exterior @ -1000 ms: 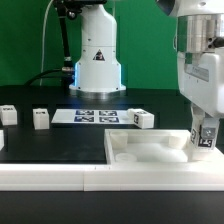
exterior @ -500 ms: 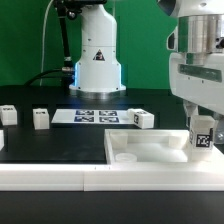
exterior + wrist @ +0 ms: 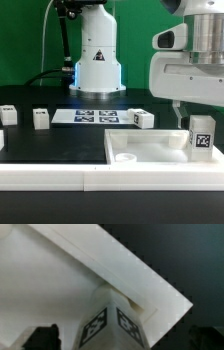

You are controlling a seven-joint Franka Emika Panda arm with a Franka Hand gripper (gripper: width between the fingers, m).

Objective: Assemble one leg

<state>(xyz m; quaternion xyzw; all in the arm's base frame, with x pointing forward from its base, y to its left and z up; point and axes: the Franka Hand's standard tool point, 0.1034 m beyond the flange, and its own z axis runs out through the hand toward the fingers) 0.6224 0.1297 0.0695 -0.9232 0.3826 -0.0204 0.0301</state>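
Note:
The leg [image 3: 201,137] is a small white post with a black-and-white tag. It stands upright in the near corner recess of the white panel [image 3: 150,150], at the exterior view's right. My gripper [image 3: 196,112] hangs just above it, open and empty. In the wrist view the leg [image 3: 112,319] rises from the panel's corner [image 3: 60,274]. The two dark fingertips [image 3: 45,336] stand on either side of the leg, with gaps between them and it.
Four more white legs lie on the black table: three at the exterior view's left, one [image 3: 143,119] by the marker board [image 3: 95,116]. The robot base [image 3: 98,60] stands behind. A white ledge [image 3: 60,178] runs along the front.
The gripper has opened and let go of the leg. The leg stays standing in the panel's corner.

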